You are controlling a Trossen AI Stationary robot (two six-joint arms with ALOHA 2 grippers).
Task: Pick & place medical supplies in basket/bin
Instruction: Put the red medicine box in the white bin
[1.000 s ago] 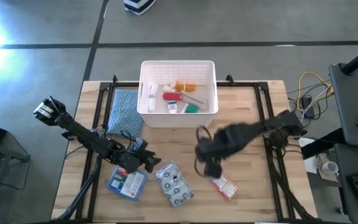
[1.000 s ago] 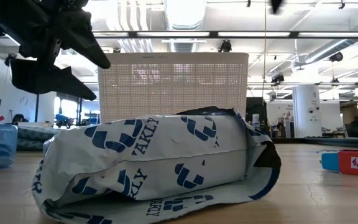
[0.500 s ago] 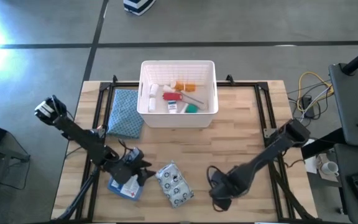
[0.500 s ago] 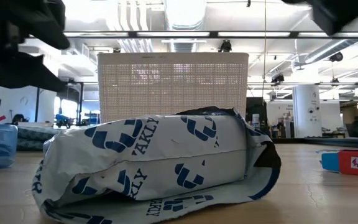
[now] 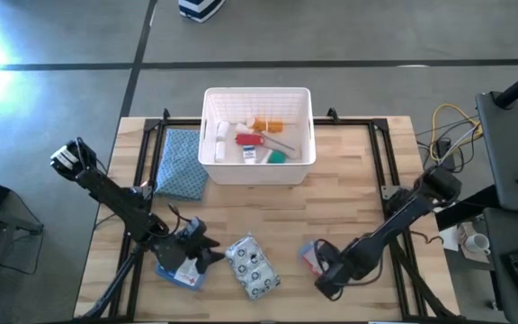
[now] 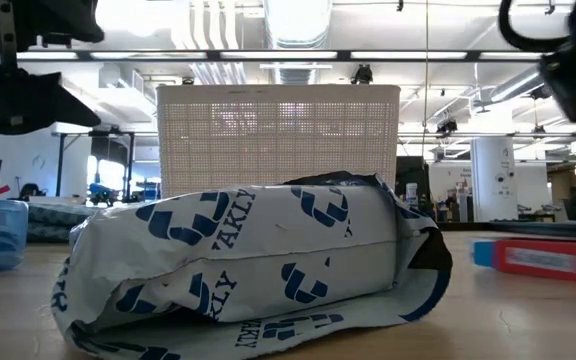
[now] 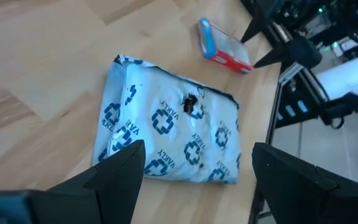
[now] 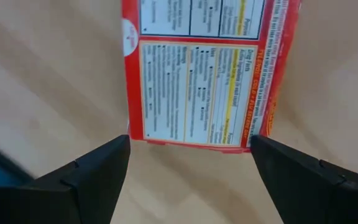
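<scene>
The white slotted basket (image 5: 259,101) stands at the table's far middle and holds small bottles and tubes. A grey-white spotted pouch (image 5: 253,266) (image 7: 166,140) lies flat near the near edge. The blue flat packet (image 5: 174,268) lies to its left, with my open left gripper (image 5: 196,256) (image 7: 197,149) over its right end, above the table. The red-white flat packet (image 5: 310,255) (image 8: 204,68) lies right of the pouch. My open right gripper (image 5: 325,273) (image 8: 191,140) sits low at its near end, one finger by each corner. My right gripper's open fingers (image 8: 98,165) stand at the two corners of the red-white packet's near end (image 8: 194,138), coming low from the table's near right. The packet lies flat on the table. I cannot tell whether the fingers touch it.
A blue checked cloth (image 5: 183,162) lies left of the basket. Black frame rails (image 5: 142,207) run along both sides of the table. Bare wood shows between the basket and the packets. Cables and equipment stand beyond the right edge.
My right gripper has swung fast from the table's middle toward the near edge and down, to the red-white packet's near end. That packet has slid a little toward the pouch. My left gripper has moved toward the near edge, over the blue packet.
</scene>
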